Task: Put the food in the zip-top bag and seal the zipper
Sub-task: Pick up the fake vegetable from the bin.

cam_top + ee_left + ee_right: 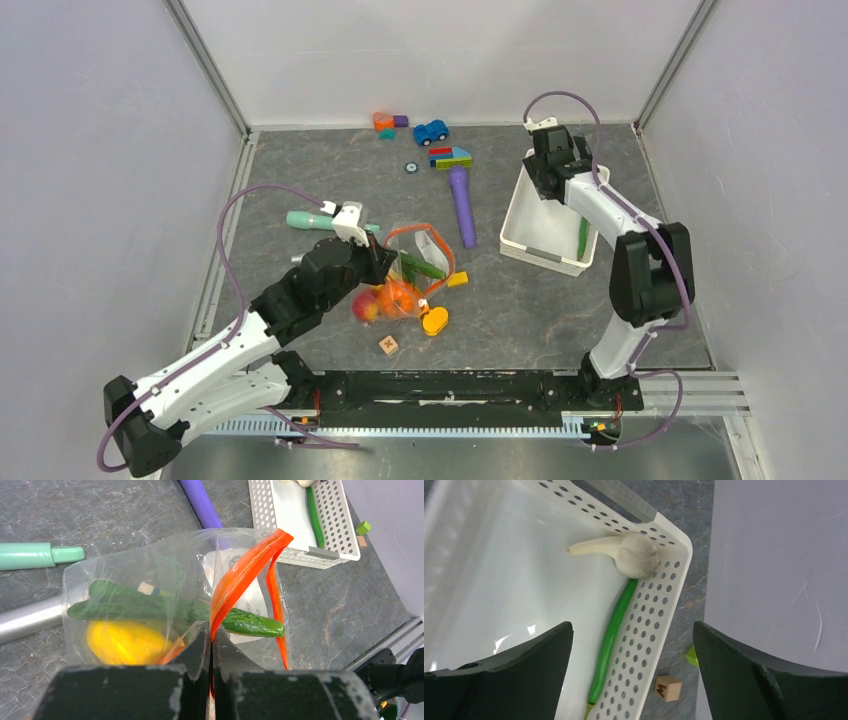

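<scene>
The clear zip-top bag [415, 270] lies mid-table with its mouth open; it also shows in the left wrist view [150, 580]. Its orange-red zipper [245, 570] loops up at the mouth. My left gripper [210, 635] is shut on the zipper strip at the bag's near edge. Inside the bag lie green cucumbers [165, 607] and a yellow squash [125, 642]; orange and red pieces [385, 300] show through it. My right gripper [631, 635] is open above the white basket [659, 610], over a white garlic piece [634, 555] and a thin green bean [614, 635].
A purple tool [462, 205] and a teal tool [310, 220] lie beside the bag. Yellow and orange blocks [436, 320] and a wooden cube [388, 345] sit near the bag's front. Toy car and blocks [430, 132] are at the back. A wooden cube [668, 688] lies outside the basket.
</scene>
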Controlling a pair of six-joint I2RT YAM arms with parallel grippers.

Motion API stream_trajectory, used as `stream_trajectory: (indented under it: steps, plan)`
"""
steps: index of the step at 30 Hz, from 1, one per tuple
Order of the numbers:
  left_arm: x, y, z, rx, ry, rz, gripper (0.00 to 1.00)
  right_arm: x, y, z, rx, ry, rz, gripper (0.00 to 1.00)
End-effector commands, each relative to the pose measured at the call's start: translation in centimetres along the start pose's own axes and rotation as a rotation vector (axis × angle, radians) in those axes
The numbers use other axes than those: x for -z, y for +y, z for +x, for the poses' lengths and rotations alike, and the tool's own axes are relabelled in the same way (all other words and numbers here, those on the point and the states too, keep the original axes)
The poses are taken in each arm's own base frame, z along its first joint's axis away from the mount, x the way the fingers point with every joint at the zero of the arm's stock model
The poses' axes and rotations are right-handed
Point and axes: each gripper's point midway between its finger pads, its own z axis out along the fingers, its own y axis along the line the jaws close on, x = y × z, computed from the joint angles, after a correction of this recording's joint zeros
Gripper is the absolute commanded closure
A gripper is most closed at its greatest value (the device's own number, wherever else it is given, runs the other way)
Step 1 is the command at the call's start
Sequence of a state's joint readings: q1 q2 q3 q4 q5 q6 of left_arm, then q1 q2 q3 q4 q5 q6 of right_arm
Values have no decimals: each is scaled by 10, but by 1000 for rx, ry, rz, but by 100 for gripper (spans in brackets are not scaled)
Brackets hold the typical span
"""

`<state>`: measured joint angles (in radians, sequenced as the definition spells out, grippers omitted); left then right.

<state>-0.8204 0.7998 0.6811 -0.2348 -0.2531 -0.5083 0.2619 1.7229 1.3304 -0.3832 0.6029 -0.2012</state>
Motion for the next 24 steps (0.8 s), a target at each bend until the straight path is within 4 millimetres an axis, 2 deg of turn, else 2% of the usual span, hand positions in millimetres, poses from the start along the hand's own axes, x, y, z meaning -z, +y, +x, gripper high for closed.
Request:
stream_trajectory:
  steps: [1, 5, 11, 17, 24]
  plan:
    - [1, -9, -15, 31, -33, 19, 97, -28, -29, -5, 87, 33, 43, 9]
    - [1, -9, -15, 29, -35, 14, 97, -55, -20, 0, 101, 27, -53, 20]
    - [-2, -7, -13, 29, -29, 6, 97, -83, -16, 11, 88, 38, -110, 26]
    - [-5, -8, -11, 28, -18, 4, 97, -100, -15, 16, 85, 44, -122, 34]
    - [-6, -8, -10, 29, -14, 4, 98, -116, -9, 21, 95, 56, -119, 36]
